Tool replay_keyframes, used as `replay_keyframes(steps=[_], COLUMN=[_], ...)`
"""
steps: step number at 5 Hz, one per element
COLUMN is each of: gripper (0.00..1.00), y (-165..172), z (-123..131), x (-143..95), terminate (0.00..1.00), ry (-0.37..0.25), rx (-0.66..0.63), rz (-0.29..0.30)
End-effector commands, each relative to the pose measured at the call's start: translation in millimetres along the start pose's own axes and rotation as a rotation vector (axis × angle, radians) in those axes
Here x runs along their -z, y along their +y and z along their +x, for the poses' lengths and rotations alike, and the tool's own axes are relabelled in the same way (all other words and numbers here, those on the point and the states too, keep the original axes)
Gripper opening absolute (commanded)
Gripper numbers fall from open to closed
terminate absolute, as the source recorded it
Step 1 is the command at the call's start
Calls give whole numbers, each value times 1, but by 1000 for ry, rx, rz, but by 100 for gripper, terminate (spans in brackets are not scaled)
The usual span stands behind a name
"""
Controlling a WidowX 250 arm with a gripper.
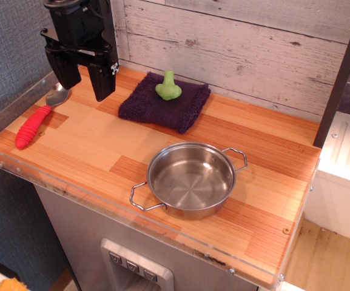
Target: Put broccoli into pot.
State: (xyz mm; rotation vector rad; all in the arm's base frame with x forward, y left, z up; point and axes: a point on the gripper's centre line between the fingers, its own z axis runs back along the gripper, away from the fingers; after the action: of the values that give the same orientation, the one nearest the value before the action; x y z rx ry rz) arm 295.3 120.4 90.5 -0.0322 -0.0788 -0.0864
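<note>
The light-green toy broccoli [168, 86] stands head down, stalk up, on a dark purple cloth [164, 102] at the back of the wooden counter. The shiny steel pot [190, 179] with two wire loop handles sits empty near the front, right of centre. My black gripper [85, 80] hangs above the back left of the counter, left of the cloth. Its two fingers are spread apart and hold nothing.
A spoon with a red handle [33, 125] and metal bowl lies at the left edge, just below the gripper. A clear plastic rim [53, 182] runs along the counter's front and left. A whitewashed plank wall [241, 48] stands behind, and a dark post [341, 73] at right.
</note>
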Motion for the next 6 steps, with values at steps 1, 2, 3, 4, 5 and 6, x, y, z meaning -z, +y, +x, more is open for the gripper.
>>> replay_keyframes(steps=[1, 2, 3, 4, 5, 6], gripper=[100, 100, 100, 100, 100, 100], y=[0, -15, -31, -42, -46, -43], z=[0, 19, 49, 82, 111, 122], x=[0, 8, 16, 23, 31, 40], terminate=[0, 0, 0, 0, 0, 0], ry=[0, 0, -12, -25, -35, -26], rx=[0, 34, 63, 69, 70, 59], rz=[0, -4, -15, -15, -1, 15])
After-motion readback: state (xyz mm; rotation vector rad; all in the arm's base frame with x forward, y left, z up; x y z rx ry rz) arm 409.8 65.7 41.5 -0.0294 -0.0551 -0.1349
